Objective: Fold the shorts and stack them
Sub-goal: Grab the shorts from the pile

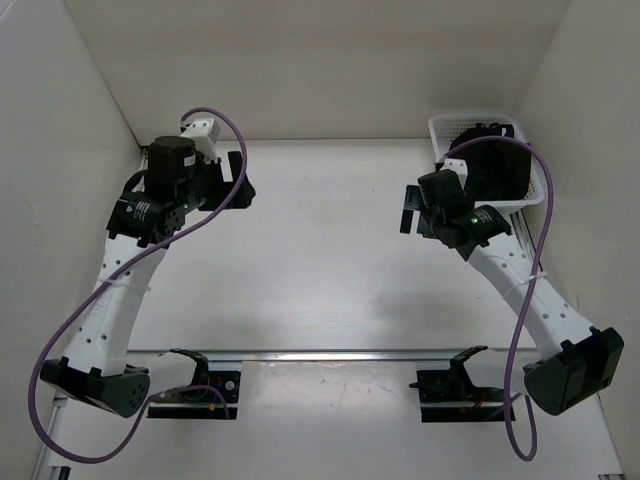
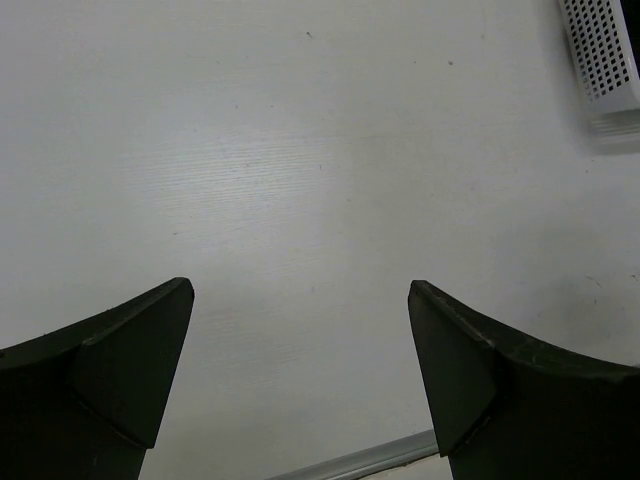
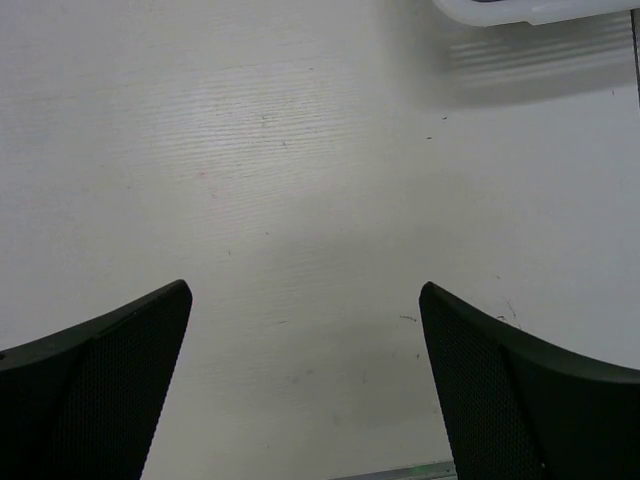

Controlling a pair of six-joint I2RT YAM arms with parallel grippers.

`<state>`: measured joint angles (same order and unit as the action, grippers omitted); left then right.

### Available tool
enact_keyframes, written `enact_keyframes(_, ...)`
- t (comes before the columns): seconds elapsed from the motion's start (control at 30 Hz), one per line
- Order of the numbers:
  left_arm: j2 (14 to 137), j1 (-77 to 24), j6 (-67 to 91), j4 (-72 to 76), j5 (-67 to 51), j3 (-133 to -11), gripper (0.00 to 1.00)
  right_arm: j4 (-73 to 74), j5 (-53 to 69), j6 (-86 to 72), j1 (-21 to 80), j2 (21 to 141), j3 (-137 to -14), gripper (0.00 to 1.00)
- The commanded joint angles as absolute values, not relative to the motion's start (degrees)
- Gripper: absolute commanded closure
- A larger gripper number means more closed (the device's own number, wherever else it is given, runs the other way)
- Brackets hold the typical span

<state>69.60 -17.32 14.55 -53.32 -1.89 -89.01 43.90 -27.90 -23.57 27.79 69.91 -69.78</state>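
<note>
The shorts point(image 1: 497, 165) lay bunched in the basket point(image 1: 470, 118), nothing folded yet; seemingly the whole task remained. Left pincer point(image 2: 300, 295) and right pincer point(image 3: 305, 295) hung apart, holding nothing.

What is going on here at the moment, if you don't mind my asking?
Nothing is being handled yet. Both arms hover over the white table. The left gripper and the right gripper have their fingers spread wide with nothing between them. The black shorts lie bundled in the white mesh basket at the far right corner, just beyond the right arm. Folding has not begun.
</note>
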Motion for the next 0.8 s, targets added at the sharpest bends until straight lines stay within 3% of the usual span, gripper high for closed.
enact_keyframes(0.0, 68.99, -17.4, 13.36, -52.12, -1.32, -88.33, 0.0, 44.03, -29.43, -24.7, 27.51, 69.7, -72.25, 0.01)
enact_keyframes(0.23, 68.99, -17.93, 12.13, -50.89, -1.32, -86.75, 0.0, 45.35, -32.87, -25.84, 22.95, 70.57, -75.58, 0.01)
enact_keyframes(0.37, 69.78, -17.93, 14.23, -50.27, -2.36, -86.75, 0.0, 45.35, -25.88, -23.64, 13.38, 75.4, -81.72, 0.01)
enact_keyframes(0.5, 73.11, -17.93, 15.9, -50.27, -5.88, -86.75, 0.0, 44.13, -18.91, -24.35, 1.96, 85.91, -92.86, 0.01)
enact_keyframes(0.77, 76.99, -17.93, 15.91, -50.27, -5.45, -88.42, 0.0, 47.99, -9.94, -24.79, -7.38, 115.0, -117.58, 0.01)
